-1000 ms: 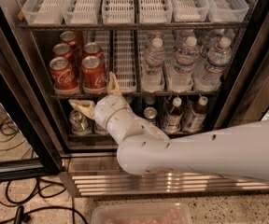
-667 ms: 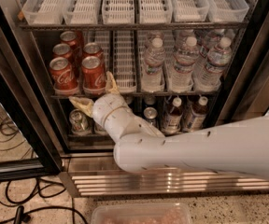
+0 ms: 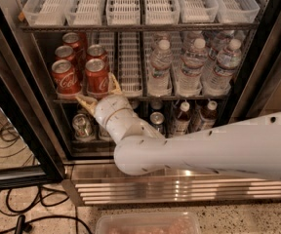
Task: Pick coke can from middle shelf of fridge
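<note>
Claw (image 3: pixel 100 92): spread wide and holding nothing, at the front rail of the middle shelf (image 3: pixel 179 97), on the left side of the fridge (image 3: pixel 179 189).
Fingers (image 3: pixel 114 83): one tan finger stands up beside the lower right of the nearest can; the other points out to the left, just under the rail.
Coke can (image 3: pixel 96 76): upright at the shelf front, with a second red can just beside it on the left and more behind.
Change: over the last second the claw has crept slightly up and in toward the shelf. Its spread has narrowed a little, and no can has shifted.
Contact: the raised finger may be touching the can's side; I cannot tell.
Meaning: the approach is closing in, but no grasp has been made yet. The claw probably needs to rise until both fingers bracket the can's body.
Risk: the left-hand neighbour could get nudged.
Water bottles (image 3: pixel 194 62): well apart, to the right.
</note>
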### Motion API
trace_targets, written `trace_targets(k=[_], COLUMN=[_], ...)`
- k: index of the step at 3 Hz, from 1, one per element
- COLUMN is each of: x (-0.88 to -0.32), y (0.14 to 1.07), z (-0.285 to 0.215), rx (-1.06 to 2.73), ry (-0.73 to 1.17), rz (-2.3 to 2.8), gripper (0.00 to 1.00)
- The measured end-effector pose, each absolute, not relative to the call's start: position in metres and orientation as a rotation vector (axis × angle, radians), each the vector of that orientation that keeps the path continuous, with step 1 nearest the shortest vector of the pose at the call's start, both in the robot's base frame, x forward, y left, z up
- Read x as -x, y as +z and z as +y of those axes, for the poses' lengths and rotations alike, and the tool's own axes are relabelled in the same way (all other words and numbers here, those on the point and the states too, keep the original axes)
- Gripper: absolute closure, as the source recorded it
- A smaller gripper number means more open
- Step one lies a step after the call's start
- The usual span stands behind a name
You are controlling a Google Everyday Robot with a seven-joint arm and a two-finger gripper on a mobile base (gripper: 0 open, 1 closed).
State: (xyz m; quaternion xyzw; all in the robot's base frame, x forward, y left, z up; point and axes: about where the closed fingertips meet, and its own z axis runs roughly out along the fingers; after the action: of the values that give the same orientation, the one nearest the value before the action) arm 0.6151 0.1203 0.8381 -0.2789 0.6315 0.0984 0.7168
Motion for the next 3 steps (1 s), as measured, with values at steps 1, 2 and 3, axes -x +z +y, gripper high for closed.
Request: trace_targets(k=[1,2,3], x=[-0.623,-0.629,-0.644], y=[0.838,0.837,0.841], z=[0.116,0.11,0.109], rx=[0.594,0.577,0.547], ry=[0.186,0.162,0.135], rz=[1.404,1.41,1.414], gripper=[0.35,0.35,0.35])
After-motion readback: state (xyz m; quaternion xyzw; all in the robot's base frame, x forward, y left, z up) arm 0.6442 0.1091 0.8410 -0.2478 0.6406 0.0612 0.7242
